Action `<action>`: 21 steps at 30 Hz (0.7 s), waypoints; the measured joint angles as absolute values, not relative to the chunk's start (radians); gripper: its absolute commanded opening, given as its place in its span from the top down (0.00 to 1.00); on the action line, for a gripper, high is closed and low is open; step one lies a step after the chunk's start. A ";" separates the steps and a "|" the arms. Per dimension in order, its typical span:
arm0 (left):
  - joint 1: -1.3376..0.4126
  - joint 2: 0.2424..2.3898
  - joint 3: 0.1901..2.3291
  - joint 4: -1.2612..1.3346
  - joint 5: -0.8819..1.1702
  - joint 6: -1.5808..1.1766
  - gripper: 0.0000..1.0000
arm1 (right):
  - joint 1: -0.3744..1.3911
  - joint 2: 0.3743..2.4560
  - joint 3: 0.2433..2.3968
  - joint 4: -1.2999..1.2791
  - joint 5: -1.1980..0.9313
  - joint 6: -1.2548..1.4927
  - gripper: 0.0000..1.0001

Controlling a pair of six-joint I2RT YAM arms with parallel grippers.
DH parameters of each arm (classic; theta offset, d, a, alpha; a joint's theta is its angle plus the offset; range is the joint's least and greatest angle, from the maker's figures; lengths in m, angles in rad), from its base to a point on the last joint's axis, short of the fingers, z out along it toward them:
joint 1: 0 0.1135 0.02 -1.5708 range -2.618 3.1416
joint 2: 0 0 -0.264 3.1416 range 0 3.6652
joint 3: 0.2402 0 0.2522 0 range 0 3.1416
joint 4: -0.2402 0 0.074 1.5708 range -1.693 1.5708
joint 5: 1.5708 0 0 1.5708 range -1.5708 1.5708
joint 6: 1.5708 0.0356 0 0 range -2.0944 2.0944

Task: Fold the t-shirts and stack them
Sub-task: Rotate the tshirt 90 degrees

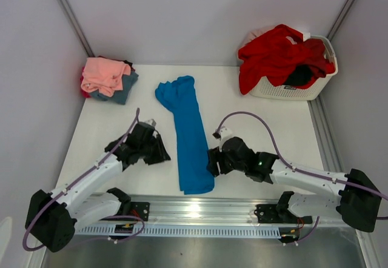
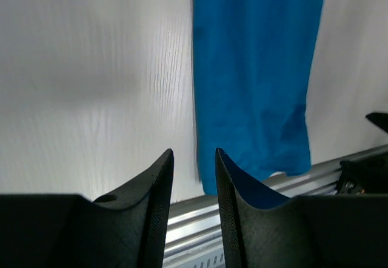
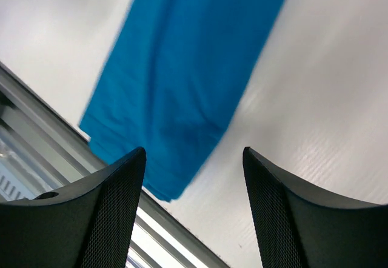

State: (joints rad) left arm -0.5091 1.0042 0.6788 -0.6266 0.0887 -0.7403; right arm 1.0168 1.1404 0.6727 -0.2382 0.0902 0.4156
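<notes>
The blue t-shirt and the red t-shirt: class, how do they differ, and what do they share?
The blue t-shirt lies flat, folded into a long narrow strip; the red t-shirt is crumpled in a heap. The blue t-shirt rests on the table; the red t-shirt spills over the white basket. Both are plain-coloured cloth.

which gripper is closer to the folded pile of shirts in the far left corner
Left. The left gripper is left of the blue t-shirt, same side as the pile; the right gripper is right of it.
</notes>
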 measured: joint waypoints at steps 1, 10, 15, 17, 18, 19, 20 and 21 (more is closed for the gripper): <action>-0.541 0.990 0.632 -0.611 0.097 -0.766 0.62 | 1.017 1.134 0.639 -0.232 0.090 0.437 0.29; -0.718 0.958 0.377 -0.424 0.213 -0.929 0.60 | 1.017 1.058 0.434 -0.176 0.051 0.598 0.22; -0.731 0.951 0.292 -0.264 0.249 -0.982 0.59 | 1.017 1.013 0.359 -0.069 -0.012 0.681 0.21; -0.731 0.957 0.265 -0.208 0.263 -0.999 0.59 | 1.017 1.006 0.332 -0.033 -0.030 0.707 0.21; -0.732 0.971 0.248 -0.165 0.276 -1.010 0.59 | 1.017 1.003 0.317 -0.015 -0.037 0.720 0.21; -0.732 0.990 0.238 -0.125 0.294 -1.023 0.59 | 1.016 0.999 0.302 0.003 -0.045 0.733 0.21; -0.734 1.010 0.235 -0.089 0.307 -1.032 0.59 | 1.012 0.996 0.289 0.022 -0.053 0.744 0.21; -0.736 1.034 0.233 -0.056 0.319 -1.038 0.59 | 1.010 0.995 0.278 0.039 -0.060 0.754 0.21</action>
